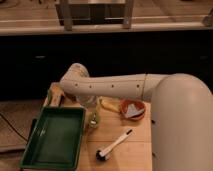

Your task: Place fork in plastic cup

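gripper (90, 105) center-left, just above cup (93, 120) beside tray (52, 142) | open or closed: can't tell | tip: keep fork upright, lower straight in, don't knock cup

Dark cabinets (150, 55) back the wooden desk (136, 142), a pale counter (160, 25) above, light warm and dim. The end effector (90, 104) hangs mid-desk.

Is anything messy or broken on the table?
Nothing looks spilled or broken. The hand hangs right over the plastic cup beside the green tray. A brush lies flat on the table.
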`<action>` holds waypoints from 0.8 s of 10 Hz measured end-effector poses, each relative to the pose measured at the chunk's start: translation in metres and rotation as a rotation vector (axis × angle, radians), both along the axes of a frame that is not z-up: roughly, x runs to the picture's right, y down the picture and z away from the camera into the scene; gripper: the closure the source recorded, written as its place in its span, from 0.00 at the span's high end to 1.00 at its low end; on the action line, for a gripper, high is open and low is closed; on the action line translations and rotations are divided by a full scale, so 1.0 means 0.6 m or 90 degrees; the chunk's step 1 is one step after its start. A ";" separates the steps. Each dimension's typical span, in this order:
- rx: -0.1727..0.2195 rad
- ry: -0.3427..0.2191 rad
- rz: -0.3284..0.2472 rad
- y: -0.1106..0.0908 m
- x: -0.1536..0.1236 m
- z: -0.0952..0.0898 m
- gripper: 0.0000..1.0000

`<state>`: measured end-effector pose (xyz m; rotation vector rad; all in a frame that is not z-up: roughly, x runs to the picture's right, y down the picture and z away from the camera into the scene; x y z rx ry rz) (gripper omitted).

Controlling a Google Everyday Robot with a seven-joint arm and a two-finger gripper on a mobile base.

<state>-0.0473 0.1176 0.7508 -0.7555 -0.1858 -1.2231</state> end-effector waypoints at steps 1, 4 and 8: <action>-0.004 0.000 0.000 -0.001 0.002 0.002 0.00; -0.022 -0.002 0.001 -0.001 0.004 0.006 0.00; -0.041 -0.010 0.010 -0.002 0.004 0.015 0.00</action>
